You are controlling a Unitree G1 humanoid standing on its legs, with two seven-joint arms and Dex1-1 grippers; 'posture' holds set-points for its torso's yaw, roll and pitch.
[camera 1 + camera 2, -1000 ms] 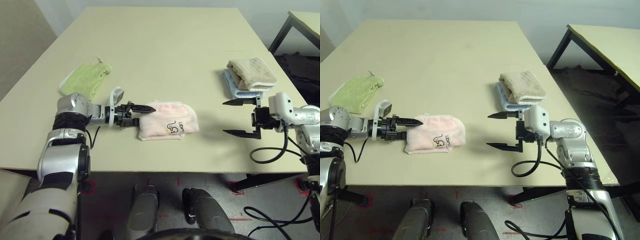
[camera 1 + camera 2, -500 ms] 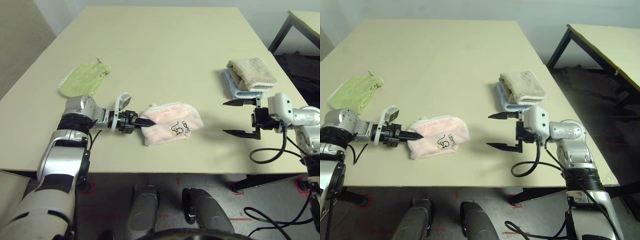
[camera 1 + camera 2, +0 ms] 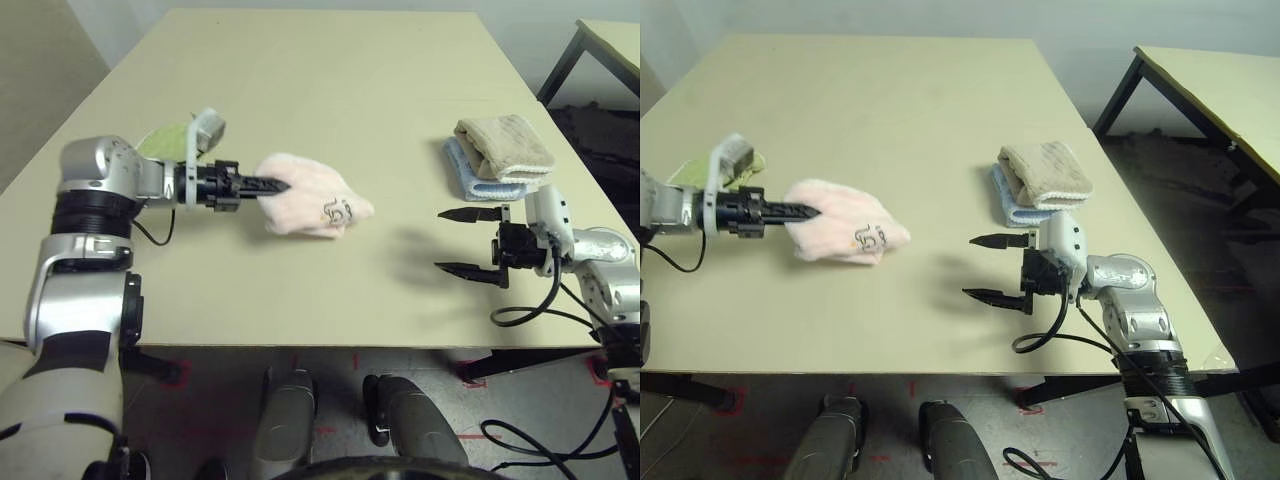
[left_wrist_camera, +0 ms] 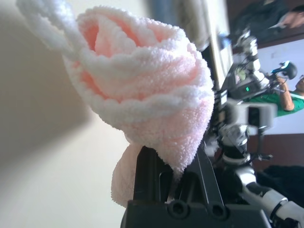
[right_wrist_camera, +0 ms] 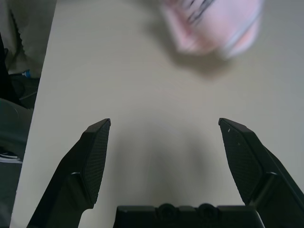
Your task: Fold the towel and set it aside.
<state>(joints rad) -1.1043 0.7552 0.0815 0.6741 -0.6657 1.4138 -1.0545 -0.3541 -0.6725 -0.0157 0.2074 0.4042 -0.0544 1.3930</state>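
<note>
**Pink towel held above the desk**

Pink terry, folded into a bundle, the towel [image 3: 305,195] hangs in the left claw [image 3: 268,185], which is clamped on its near-left end, above the desk [image 3: 330,90]. The right claw [image 3: 452,241] hovers well apart, fingers spread wide, holding nothing. Beige and light blue folded towels [image 3: 498,156] lie stacked beyond it.

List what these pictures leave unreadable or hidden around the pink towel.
- Dark lettering on the pink towel: too small in the eye views, blurred in the right wrist view.
- Green cloth: mostly behind the left arm.
- Left end effector: fingertips buried in towel folds.
</note>
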